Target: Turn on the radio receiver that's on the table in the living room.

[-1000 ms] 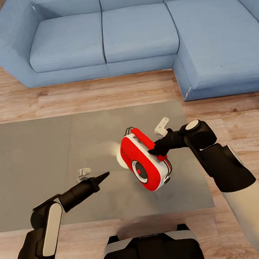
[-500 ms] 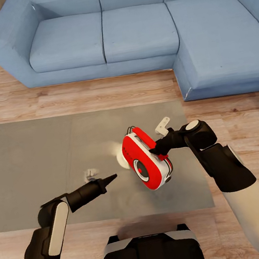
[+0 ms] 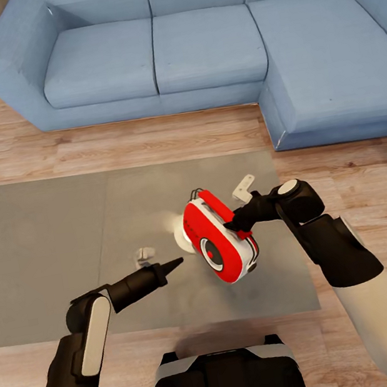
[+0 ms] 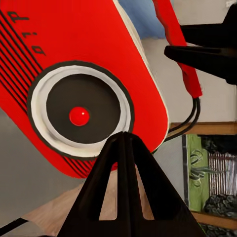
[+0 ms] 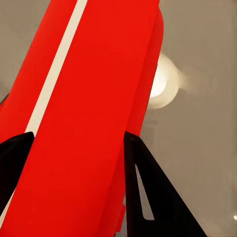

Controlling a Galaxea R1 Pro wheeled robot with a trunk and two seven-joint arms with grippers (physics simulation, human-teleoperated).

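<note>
From the head view, the radio receiver (image 3: 220, 241) hangs tilted above the table (image 3: 44, 245), held up off the grey top by the right gripper (image 3: 232, 226), whose black fingers pinch its red handle. The left gripper (image 3: 172, 265) points at the radio's round dial from just beside it, fingers pressed together into one tip, nothing between them. Behind the table the blue sofa (image 3: 205, 45) wraps around on the wood floor (image 3: 146, 141). A pale round glare (image 3: 181, 241) lies on the tabletop behind the radio.

The left wrist view gives what the head view cannot — the radio receiver (image 4: 89, 64) face-on: a dark dial ringed in white with a small red button (image 4: 79, 116) at its centre, the closed fingers (image 4: 129, 197) aimed just below it, near but apart.

The right wrist view shows the clamp itself — the radio's red handle wedged between two black fingers (image 5: 148, 187), the grey top beneath.
</note>
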